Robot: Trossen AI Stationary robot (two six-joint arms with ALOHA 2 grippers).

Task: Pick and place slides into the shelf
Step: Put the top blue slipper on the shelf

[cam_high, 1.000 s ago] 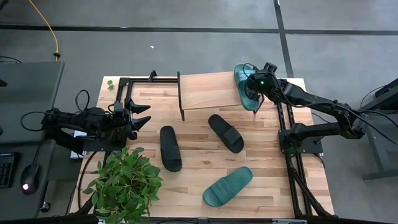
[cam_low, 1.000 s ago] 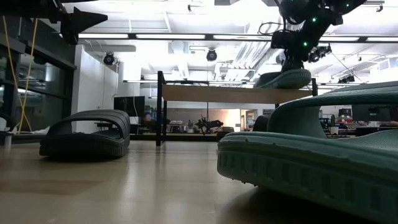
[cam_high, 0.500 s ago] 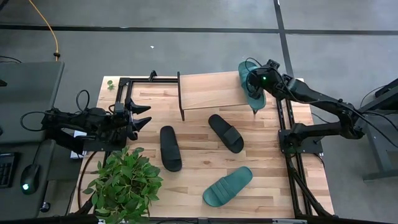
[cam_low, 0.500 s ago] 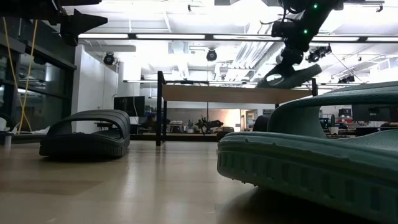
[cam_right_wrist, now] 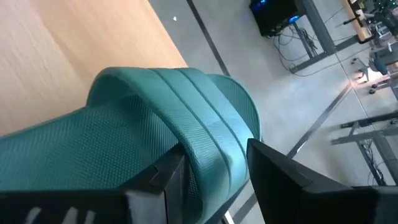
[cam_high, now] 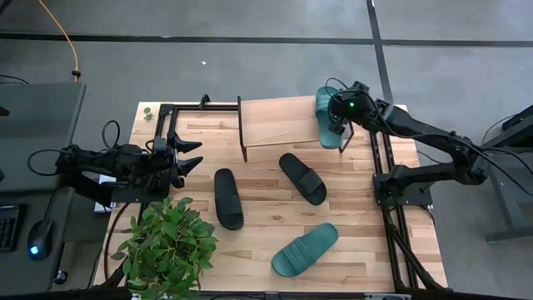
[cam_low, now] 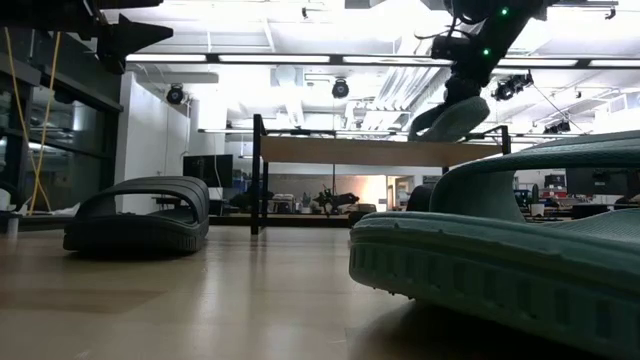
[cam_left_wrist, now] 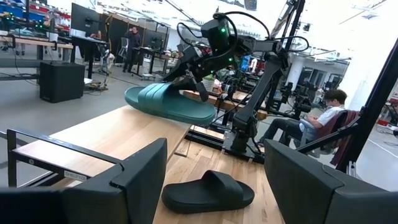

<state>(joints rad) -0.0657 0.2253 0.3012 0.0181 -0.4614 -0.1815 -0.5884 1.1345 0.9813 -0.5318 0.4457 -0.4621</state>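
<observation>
My right gripper (cam_high: 336,114) is shut on a teal slide (cam_high: 326,117) above the right end of the shelf (cam_high: 279,122). In the low view this slide (cam_low: 450,118) is tilted, its lower end just at the shelf's plank top (cam_low: 370,150). Whether it touches there, I cannot tell. A second teal slide (cam_high: 305,249) lies sole-down near the table's near edge. Two black slides (cam_high: 228,198) (cam_high: 302,177) lie sole-down on the table in front of the shelf. My left gripper (cam_high: 190,158) waits open at the table's left side. My right gripper has the teal slide by its wide strap (cam_right_wrist: 208,146), at the strap's edge. One finger (cam_right_wrist: 163,182) is inside, over the footbed, and the other finger (cam_right_wrist: 283,183) is outside. The fingers come from above and from the table's right. The slide hangs tilted, its raised end off the shelf.
A potted plant (cam_high: 166,246) stands at the table's near left corner. Black frame rails (cam_high: 387,179) run along the table's right side, and another black frame (cam_high: 166,125) stands at the far left. Bare tabletop lies between the black slides and the near edge.
A second ago the teal slide was already held over the shelf's right end in my right gripper. The gripper has since tipped it. One end has risen and the slide now stands steeply tilted. It swung a little toward the table's right, then back over the shelf end.
</observation>
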